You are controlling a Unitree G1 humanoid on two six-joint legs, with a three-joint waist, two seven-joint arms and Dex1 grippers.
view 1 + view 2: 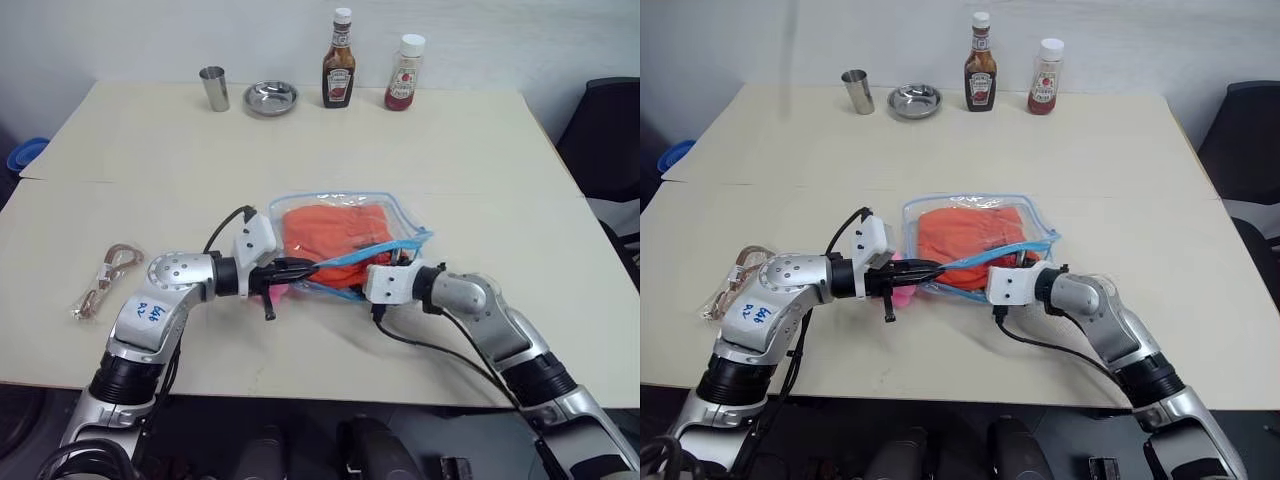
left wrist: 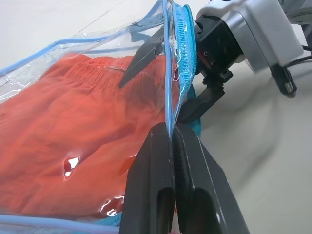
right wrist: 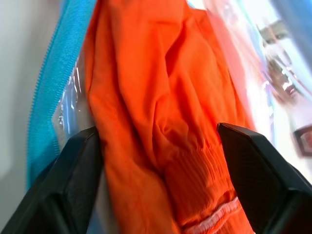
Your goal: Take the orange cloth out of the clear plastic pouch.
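Observation:
The clear plastic pouch (image 1: 405, 222) with light blue trim lies mid-table, and the orange cloth (image 1: 335, 232) is inside it. My left gripper (image 1: 305, 268) is shut on the pouch's blue zipper edge (image 2: 178, 44) and holds that edge up at the near side. My right gripper (image 2: 170, 80) is open and pokes into the pouch mouth. In the right wrist view its two fingers (image 3: 73, 185) stand wide apart on either side of a rumpled fold of the orange cloth (image 3: 146, 87), with the blue zipper (image 3: 48, 97) beside them.
A pink plush (image 1: 902, 285) lies under my left gripper. A small clear packet (image 1: 105, 280) sits at the left. At the far edge stand a steel cup (image 1: 213, 88), a steel bowl (image 1: 271, 97) and two sauce bottles (image 1: 339, 72). A black chair (image 1: 605, 140) is off to the right.

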